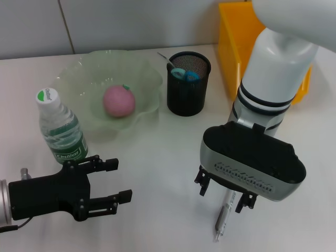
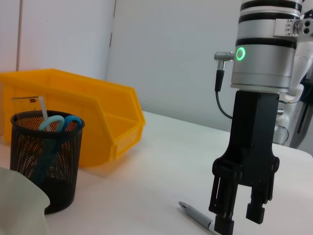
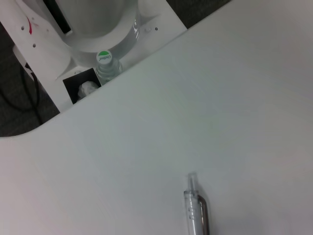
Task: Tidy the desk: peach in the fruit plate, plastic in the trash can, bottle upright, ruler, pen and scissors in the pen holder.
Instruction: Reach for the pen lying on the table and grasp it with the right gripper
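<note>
At the lower left of the head view, your left gripper (image 1: 119, 181) lies level above the desk (image 1: 157, 157), fingers spread and grasping nothing, just below the upright bottle (image 1: 60, 128). The peach (image 1: 118, 101) sits in the fruit plate (image 1: 144, 71), upper centre, beside the pen holder (image 1: 188, 84). At the lower right, your right gripper (image 1: 224, 193) points straight down, released, straddling the pen (image 1: 223, 215) lying on the desk.

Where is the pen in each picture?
Head view: pen lies on the table, under the right gripper.
Left wrist view: pen lies at the right gripper's fingertips.
Right wrist view: pen lies alone on the table.
Shared landmark: the water bottle, head and right wrist views only.
</note>
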`<state>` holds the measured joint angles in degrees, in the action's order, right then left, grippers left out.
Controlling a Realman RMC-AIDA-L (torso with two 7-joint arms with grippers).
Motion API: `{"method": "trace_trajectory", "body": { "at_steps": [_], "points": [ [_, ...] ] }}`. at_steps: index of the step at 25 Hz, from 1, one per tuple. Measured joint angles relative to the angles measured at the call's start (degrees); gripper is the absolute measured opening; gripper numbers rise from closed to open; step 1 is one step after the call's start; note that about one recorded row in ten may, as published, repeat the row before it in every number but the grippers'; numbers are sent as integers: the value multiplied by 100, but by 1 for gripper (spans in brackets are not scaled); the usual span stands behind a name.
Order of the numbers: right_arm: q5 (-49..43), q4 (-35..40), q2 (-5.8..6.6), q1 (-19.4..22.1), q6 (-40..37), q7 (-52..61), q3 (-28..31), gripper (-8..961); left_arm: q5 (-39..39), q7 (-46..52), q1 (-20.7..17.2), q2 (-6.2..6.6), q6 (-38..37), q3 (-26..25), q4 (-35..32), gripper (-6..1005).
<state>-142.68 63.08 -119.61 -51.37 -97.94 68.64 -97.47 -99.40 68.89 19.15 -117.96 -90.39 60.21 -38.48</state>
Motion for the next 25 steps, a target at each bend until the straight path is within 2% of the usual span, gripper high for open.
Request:
{"method": "trace_trajectory", "body": {
  "at_steps": [18,25],
  "points": [
    [16,-183,0,57,-36,-19,-51,727,0,121,-17,-25,-23,35,-28,783],
    [17,-199,0,98,18,7,-137,687,0,139,-17,-30,-34,51,-7,783]
  ]
}}
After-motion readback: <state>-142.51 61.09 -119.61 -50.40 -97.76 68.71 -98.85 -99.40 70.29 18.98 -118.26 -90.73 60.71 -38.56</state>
